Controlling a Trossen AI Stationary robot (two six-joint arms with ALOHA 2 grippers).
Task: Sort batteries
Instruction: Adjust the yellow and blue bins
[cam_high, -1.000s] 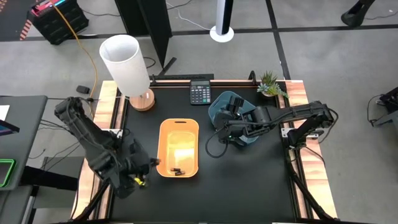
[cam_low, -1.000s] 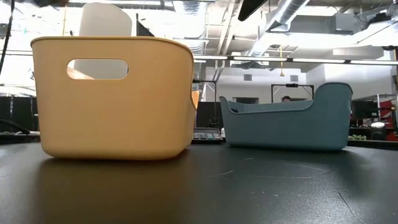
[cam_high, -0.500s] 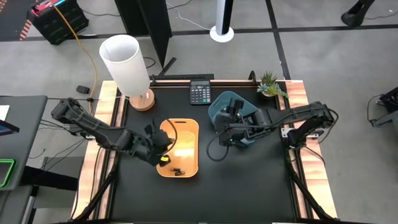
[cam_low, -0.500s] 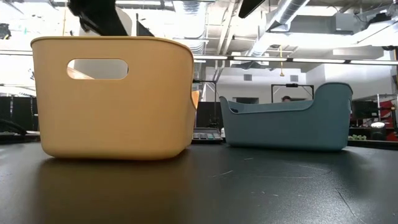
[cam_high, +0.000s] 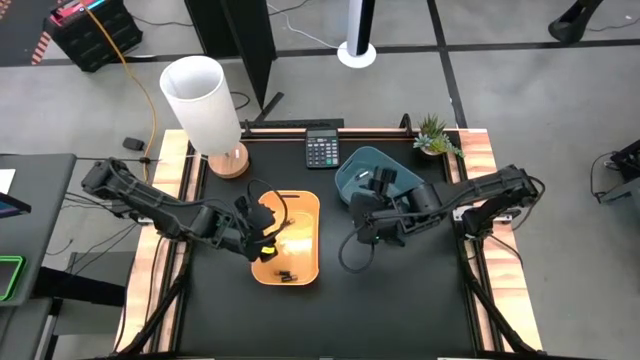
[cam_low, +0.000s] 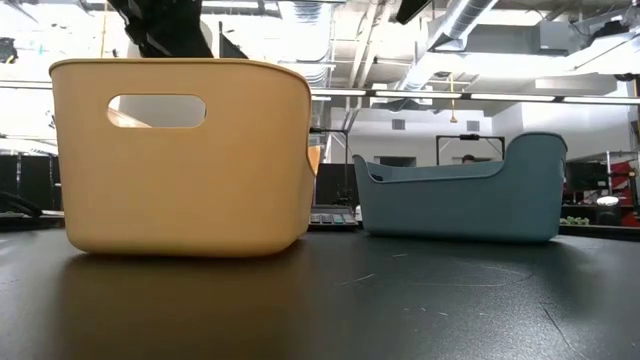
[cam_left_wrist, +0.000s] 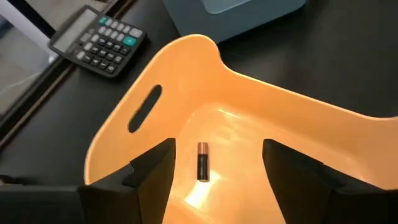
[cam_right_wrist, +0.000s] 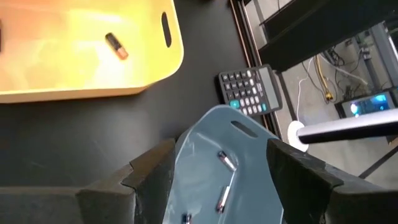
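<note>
Left gripper (cam_left_wrist: 214, 180) hanging released over smooth yellow bin (cam_left_wrist: 298, 134) holding dark cylindrical battery (cam_left_wrist: 203, 161); right gripper (cam_right_wrist: 214, 186) hanging released over glossy blue bin (cam_right_wrist: 199, 155)

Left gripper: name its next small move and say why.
Probably lower to grasp the battery in the yellow bin. The left gripper hangs open over it with nothing between its fingers, and a dark battery lies on the bin floor beneath, apparently dropped.
</note>
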